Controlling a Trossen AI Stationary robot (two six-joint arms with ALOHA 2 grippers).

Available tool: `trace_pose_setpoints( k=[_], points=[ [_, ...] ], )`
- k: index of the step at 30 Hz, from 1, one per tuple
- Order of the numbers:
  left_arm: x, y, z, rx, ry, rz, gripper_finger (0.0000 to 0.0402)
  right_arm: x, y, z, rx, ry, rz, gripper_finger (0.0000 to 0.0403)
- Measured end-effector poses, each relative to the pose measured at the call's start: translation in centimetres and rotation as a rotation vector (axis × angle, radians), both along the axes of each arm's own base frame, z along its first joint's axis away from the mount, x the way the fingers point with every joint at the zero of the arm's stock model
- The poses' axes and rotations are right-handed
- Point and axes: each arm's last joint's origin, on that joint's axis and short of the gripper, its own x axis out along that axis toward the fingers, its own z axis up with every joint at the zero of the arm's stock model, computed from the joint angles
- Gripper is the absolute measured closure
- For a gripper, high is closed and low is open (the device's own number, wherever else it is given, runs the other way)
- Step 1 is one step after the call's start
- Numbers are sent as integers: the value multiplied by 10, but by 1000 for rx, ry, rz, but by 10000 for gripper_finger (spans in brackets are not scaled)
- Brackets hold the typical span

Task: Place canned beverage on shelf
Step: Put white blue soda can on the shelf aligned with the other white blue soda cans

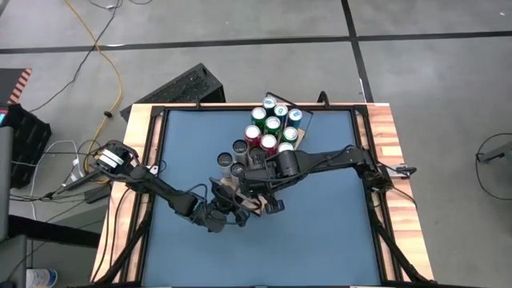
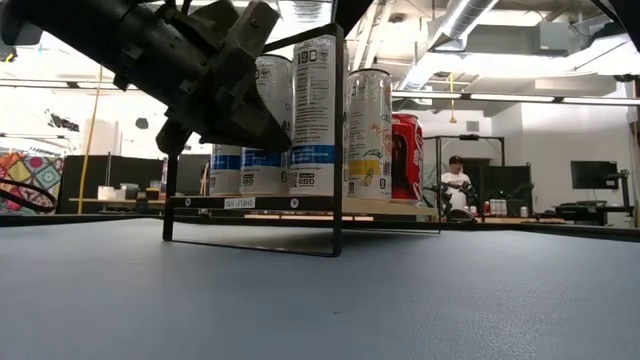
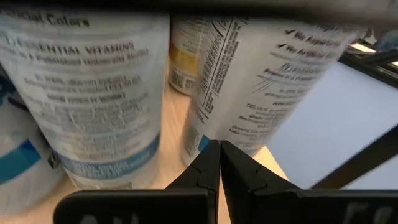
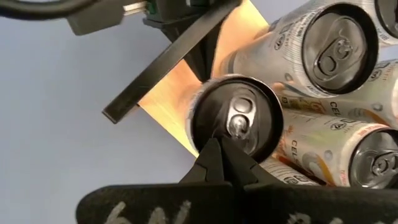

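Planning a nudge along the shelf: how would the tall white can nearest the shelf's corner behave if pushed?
The tall white can looks slim and upright, so a high push would probably tip it. Its smooth printed wall likely slides easily on the light-wood shelf. Neighbouring cans stand close and might get knocked.

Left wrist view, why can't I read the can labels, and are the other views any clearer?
Left wrist view: the cans fill the frame at close range, their print smeared and soft. Low view: a dark arm looms blurred up close, silhouetted against bright ceiling lights. Right wrist view: the dark can top is fairly sharp, with glare on its tab. High view: even light, cans small.
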Motion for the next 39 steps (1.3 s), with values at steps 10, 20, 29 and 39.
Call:
trace_pose_setpoints(
  k=[10,20,29,39],
  points=[
    [2,5,0,4,6,10,401,-6,1,10,-4,-31,3,403],
    [2,4,-1,-17,17,-20,401,-32,4,28,-21,5,-83,403],
    [-3,-6,-2,-24,34,-65,401,-61,33,8,22,-51,-66,403],
    [-26,-13,9,-31,56,3,401,-76,19,-47,182,-311,-221,403]
  ],
)
